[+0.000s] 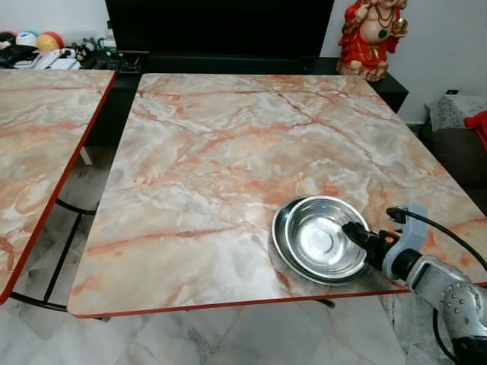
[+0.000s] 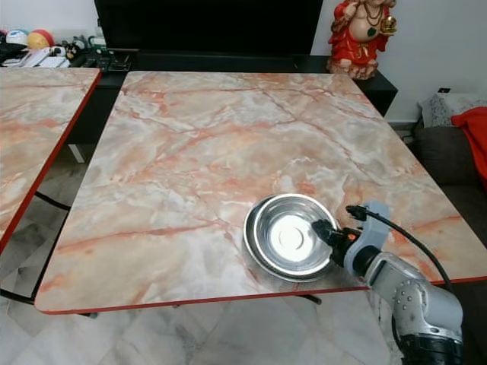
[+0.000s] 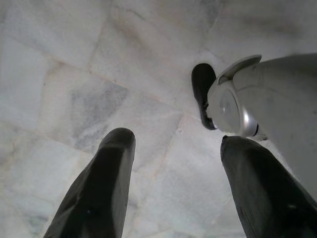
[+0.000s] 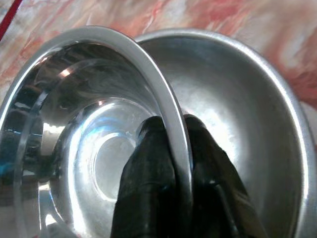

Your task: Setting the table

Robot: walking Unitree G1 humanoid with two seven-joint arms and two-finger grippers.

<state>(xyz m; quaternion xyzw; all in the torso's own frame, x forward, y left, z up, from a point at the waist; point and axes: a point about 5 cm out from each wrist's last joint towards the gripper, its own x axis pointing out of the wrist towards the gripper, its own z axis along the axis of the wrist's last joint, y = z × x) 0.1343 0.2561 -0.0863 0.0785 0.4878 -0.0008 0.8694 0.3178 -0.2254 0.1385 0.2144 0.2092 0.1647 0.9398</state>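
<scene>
Near the front right corner of the marble-patterned worktop (image 1: 228, 152), two nested steel bowls (image 1: 319, 239) sit just inside the red edge. From the right, the right pincer (image 1: 356, 233) reaches in and is clenched on the rim of the upper bowl (image 4: 99, 129), one black finger inside it and one outside, over the lower bowl (image 4: 247, 119). Hanging idle above the pale floor tiles (image 3: 74, 74), the left pincer (image 3: 173, 163) has its fingers spread apart.

Right tool (image 1: 351, 228) pinched tight, arm stretched forward; left tool (image 3: 173, 163) spread, hanging floorward.
</scene>
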